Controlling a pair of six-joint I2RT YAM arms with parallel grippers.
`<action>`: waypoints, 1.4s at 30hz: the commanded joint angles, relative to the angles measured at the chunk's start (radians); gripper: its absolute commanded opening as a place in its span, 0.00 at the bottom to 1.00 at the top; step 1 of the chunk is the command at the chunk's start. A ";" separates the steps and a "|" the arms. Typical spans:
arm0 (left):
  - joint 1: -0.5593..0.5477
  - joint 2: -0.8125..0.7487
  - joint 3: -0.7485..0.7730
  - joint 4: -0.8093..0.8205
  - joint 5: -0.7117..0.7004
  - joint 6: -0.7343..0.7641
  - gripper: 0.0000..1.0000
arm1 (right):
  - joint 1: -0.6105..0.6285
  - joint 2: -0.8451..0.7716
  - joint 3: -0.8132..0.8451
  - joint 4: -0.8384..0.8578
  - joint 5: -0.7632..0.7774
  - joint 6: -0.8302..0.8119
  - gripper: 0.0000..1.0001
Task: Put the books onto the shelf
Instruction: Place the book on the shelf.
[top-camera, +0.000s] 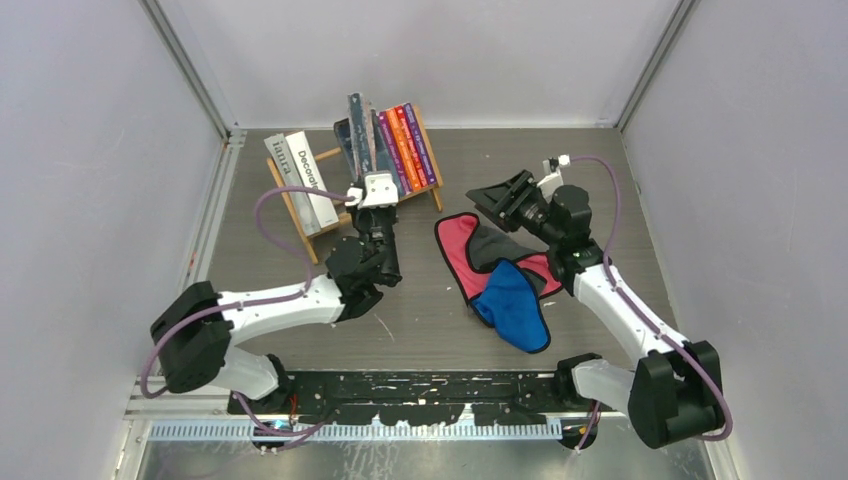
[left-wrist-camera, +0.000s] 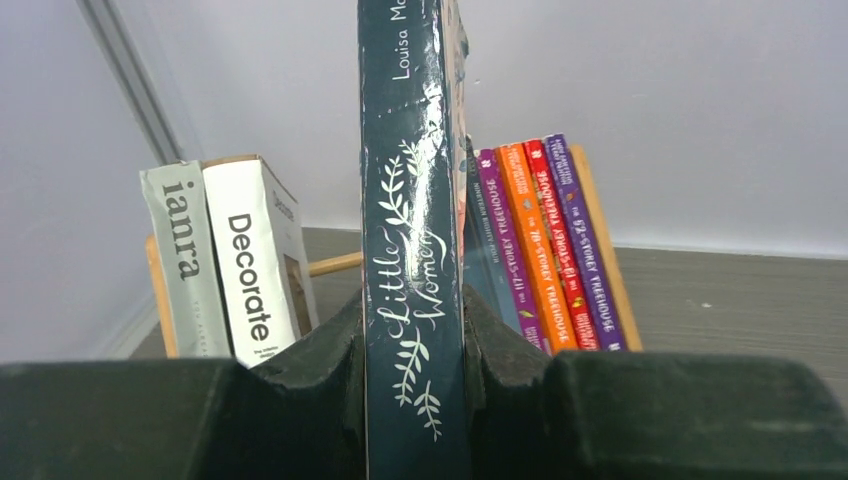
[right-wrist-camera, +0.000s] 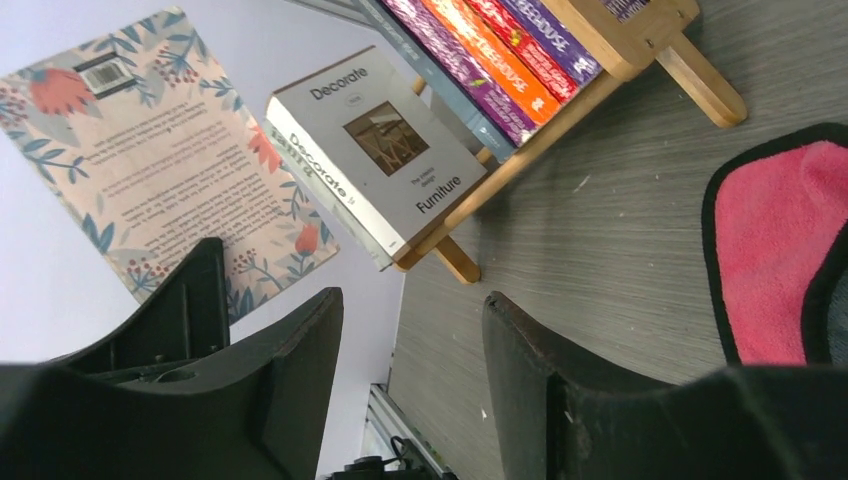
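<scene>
Ok, the left gripper (left-wrist-camera: 415, 400) is pinching the dark "Little Women" book (left-wrist-camera: 410, 200) across its spine. The book stands upright, dead centre of the left wrist view. The right gripper (right-wrist-camera: 410, 370) is spread and holds nothing. It hangs over the table at right of centre in the top view, just above the red cloth (top-camera: 455, 250), grey cloth (top-camera: 495, 245) and blue cloth (top-camera: 515, 300).

The shelf (top-camera: 432, 165) sits top centre of the top view. The grey book (left-wrist-camera: 180, 260) and Decorate (left-wrist-camera: 250, 270) lean at its left end. The purple, orange and red paperbacks (left-wrist-camera: 545, 240) lean at its right end, leaving a gap between the two groups.

Step in hand, I'd say: slotting the held book into that gap. No loose books show on the table, so this is likely the last one. Can't tell whether its bottom edge is on the slats yet.

The next move calls for:
- keeping the spine vertical and lined up with the gap
- easing it down between Decorate and the paperbacks without knocking either leaning stack
- opening the fingers only once the book is seated
</scene>
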 joint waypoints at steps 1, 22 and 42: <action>0.046 0.037 0.039 0.315 0.006 0.114 0.00 | 0.032 0.055 0.057 0.053 0.037 -0.043 0.59; 0.319 0.133 0.112 -0.262 0.209 -0.443 0.00 | 0.062 0.183 0.161 0.102 0.043 -0.067 0.59; 0.424 0.255 0.102 -0.290 0.295 -0.643 0.00 | 0.065 0.265 0.202 0.115 0.027 -0.093 0.59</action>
